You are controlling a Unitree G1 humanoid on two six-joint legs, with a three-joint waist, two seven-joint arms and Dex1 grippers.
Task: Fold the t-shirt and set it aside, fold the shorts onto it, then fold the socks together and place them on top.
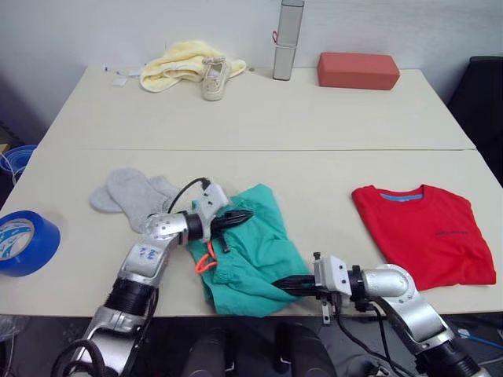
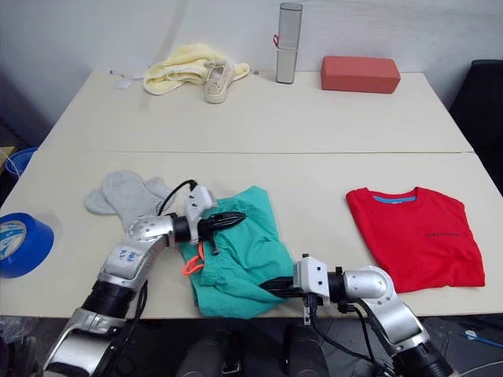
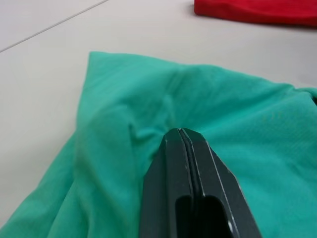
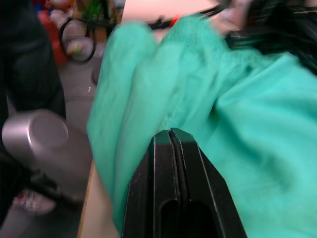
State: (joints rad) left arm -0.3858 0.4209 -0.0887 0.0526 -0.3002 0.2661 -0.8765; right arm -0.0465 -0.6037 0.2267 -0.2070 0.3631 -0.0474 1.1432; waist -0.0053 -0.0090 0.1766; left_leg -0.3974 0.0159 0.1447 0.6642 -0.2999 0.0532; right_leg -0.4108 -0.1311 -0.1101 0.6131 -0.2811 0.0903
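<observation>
The teal-green shorts [image 1: 253, 253] lie rumpled near the table's front edge, with an orange drawstring [image 1: 206, 260] showing at their left side. My left gripper [image 1: 242, 215] is shut on the shorts' far left part, and the fabric puckers around its fingertips [image 3: 181, 134]. At the shorts' near right edge my right gripper [image 1: 281, 284] is shut on the cloth, with folds gathered at its tips [image 4: 171, 133]. The red t-shirt [image 1: 428, 232] lies folded flat at the right. Two grey socks [image 1: 134, 195] lie side by side, left of the shorts.
A blue tape roll [image 1: 23, 239] sits at the left front edge. At the back of the table [image 1: 275, 118] lie a pale yellow cloth [image 1: 177, 67], a beige shoe [image 1: 214, 77], a clear plastic container and a red-brown block [image 1: 357, 69].
</observation>
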